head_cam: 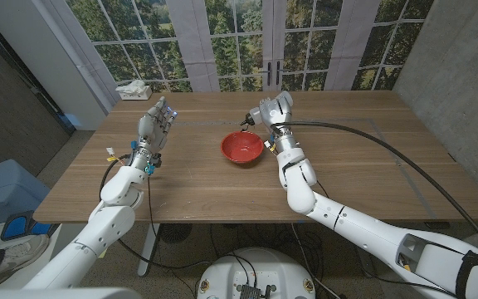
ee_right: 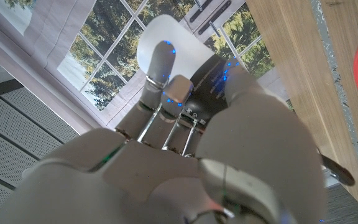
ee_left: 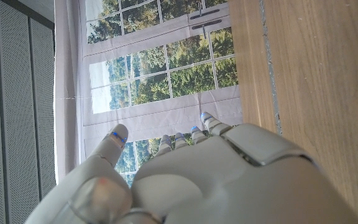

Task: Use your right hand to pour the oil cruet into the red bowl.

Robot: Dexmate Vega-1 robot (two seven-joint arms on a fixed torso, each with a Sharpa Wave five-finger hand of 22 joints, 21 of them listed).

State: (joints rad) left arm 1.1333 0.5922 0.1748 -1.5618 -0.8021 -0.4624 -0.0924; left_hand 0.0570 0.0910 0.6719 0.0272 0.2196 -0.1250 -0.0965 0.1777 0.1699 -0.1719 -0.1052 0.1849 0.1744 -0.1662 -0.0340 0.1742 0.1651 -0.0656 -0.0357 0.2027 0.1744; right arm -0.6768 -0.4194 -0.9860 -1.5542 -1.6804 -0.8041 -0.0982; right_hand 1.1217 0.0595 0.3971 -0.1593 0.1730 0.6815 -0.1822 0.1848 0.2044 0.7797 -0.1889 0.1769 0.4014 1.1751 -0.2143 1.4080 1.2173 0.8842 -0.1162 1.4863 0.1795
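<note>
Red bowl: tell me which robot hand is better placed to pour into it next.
Right. The right robot hand already grips the cruet, raised just beside the red bowl. The left robot hand holds nothing and stands well off to the bowl's other side.

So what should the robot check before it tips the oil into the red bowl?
1. Right robot hand holds the oil cruet: ok, its fingers wrap a white bottle with a dark label in the right wrist view.
2. Red bowl upright on the table: ok.
3. Spout over the bowl: cannot tell; a thin dark spout points toward the bowl's far rim, but its height and line are unclear.
4. Bowl ready to take oil: ok, nothing visible inside it.
5. Left robot hand out of the way: ok, it is raised well left of the bowl, holding nothing.
6. Oil level in the cruet: cannot tell.
</note>
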